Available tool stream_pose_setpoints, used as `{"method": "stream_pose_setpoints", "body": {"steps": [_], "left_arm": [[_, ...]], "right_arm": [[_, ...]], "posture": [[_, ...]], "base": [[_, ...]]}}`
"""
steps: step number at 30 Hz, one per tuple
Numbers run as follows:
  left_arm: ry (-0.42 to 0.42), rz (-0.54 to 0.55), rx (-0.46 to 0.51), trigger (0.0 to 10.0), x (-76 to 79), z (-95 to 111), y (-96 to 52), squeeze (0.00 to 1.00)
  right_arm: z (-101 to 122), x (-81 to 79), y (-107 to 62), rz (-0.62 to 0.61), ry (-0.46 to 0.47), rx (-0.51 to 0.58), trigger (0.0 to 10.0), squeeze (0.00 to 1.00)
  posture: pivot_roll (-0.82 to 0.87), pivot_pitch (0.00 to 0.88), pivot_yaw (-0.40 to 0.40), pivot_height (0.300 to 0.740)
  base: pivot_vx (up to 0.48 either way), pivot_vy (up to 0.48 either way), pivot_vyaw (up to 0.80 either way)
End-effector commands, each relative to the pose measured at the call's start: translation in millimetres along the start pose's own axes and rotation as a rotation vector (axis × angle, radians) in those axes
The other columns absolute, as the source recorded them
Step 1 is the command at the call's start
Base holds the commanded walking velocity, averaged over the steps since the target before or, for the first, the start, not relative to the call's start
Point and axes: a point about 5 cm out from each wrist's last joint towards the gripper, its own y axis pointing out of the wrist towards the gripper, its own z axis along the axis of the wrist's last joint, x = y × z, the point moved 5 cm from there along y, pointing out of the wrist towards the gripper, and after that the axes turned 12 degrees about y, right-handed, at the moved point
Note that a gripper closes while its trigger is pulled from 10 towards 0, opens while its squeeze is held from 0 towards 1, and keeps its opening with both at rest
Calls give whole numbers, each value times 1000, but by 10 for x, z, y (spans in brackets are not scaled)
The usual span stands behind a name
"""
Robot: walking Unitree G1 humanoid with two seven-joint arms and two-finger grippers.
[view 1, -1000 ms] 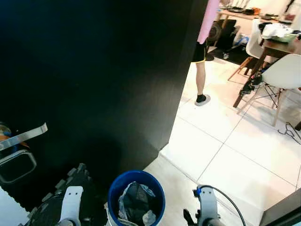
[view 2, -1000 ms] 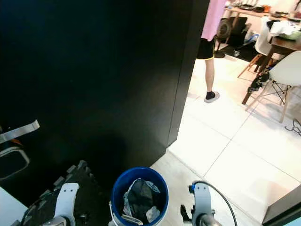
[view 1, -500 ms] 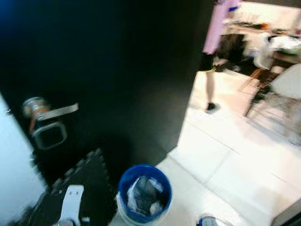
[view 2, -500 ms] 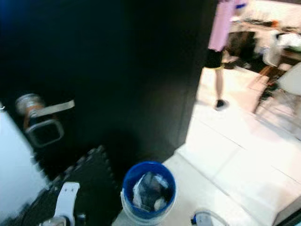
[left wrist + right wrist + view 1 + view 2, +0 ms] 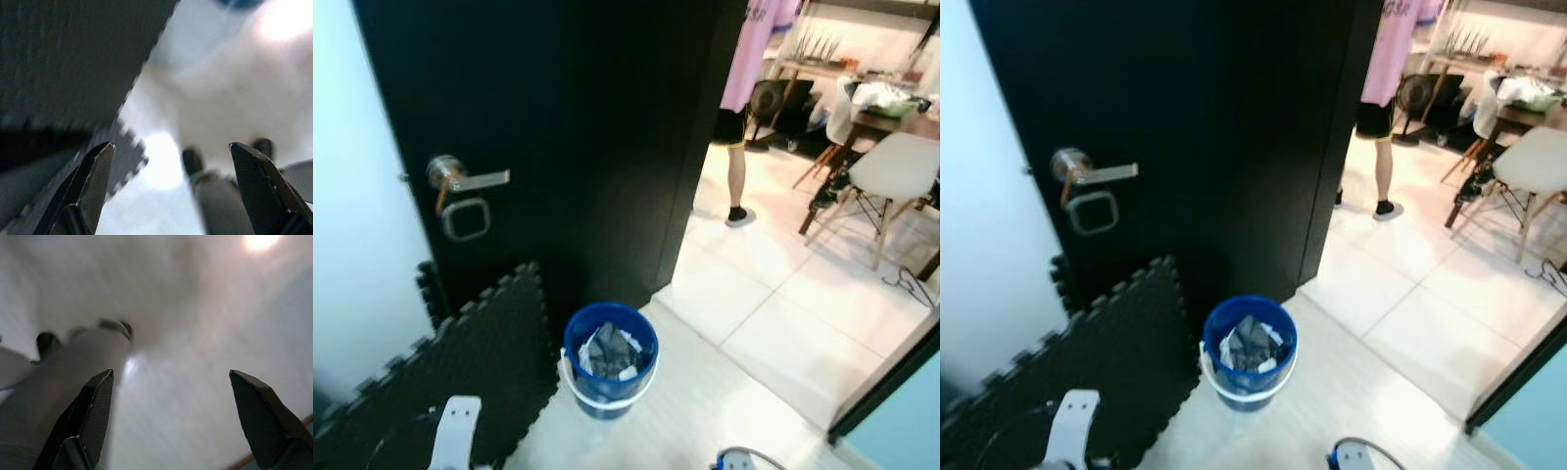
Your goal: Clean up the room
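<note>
A blue bucket [image 5: 609,357] with a white band stands on the pale floor just in front of me, holding crumpled grey and white rubbish [image 5: 604,352]. My left gripper [image 5: 171,161] hangs open above the floor at the edge of the black foam mat [image 5: 68,63], nothing between its fingers. My right gripper [image 5: 171,391] hangs open over bare pale floor, holding nothing. The tops of both arms show at the lower edge of the eye views, left arm [image 5: 455,441] and right arm [image 5: 1351,455].
A black door [image 5: 578,137] with a silver lever handle [image 5: 465,179] stands ahead, a white wall to its left. Interlocking black foam mat [image 5: 460,352] leans against the door and wall left of the bucket. A person [image 5: 744,88] stands in the doorway beyond, near a table and white chairs [image 5: 891,166].
The camera has pulled back and tilted up: the bucket now sits farther away, and the door handle, white wall and more mat have come into view. Both arms sit lower in the picture.
</note>
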Motion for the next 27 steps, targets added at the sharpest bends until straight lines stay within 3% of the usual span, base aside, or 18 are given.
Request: {"method": "stream_pose_setpoints", "body": {"steps": [1, 27], "left_arm": [[12, -14, -11, 10000, 44, -19, 3, 0], [35, -20, -11, 10000, 64, -7, 7, 0]], "right_arm": [[-31, 45, -6, -13, 1, -14, 10000, 0], [-124, 30, -7, -28, -32, -51, 10000, 0]], "posture": [[105, 0, -27, 730], [101, 0, -32, 730]], "base": [[-480, 0, -744], [-455, 0, -729]]}}
